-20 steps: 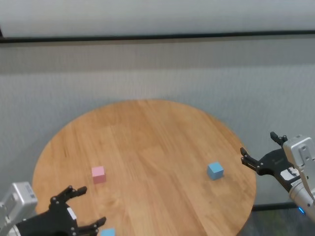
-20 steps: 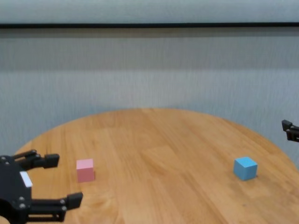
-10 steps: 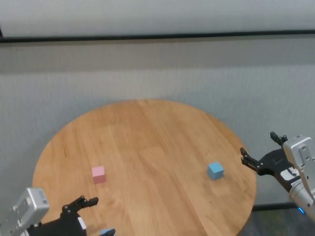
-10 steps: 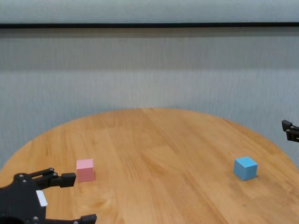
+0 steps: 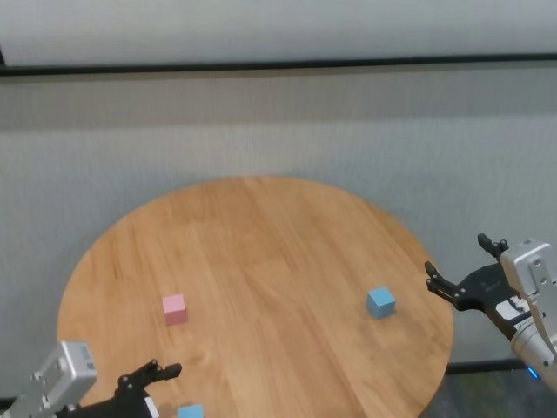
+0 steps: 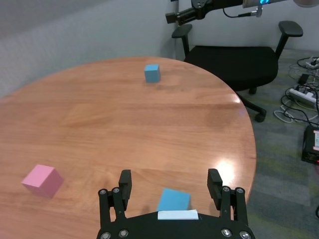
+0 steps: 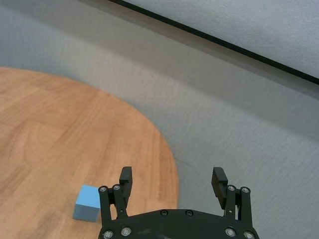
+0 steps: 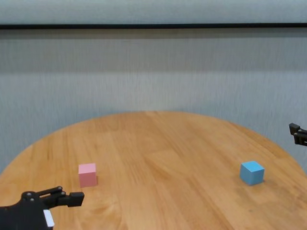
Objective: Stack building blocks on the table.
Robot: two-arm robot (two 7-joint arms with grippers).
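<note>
Here the left pincer (image 6: pixel 171 183) hangs wide over the table's (image 5: pixel 261 252) near edge, a blue block (image 6: pixel 173 200) between its fingers, untouched. Pink block (image 5: pixel 174 308) nearby. Right pincer (image 7: pixel 173 184), wide, waits off the rim beside the other blue block (image 5: pixel 380 302).

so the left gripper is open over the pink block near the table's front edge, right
Not quite: the block between the open left gripper's fingers is a blue block, not the pink block, which sits off to the side, as the left wrist view shows.
</note>
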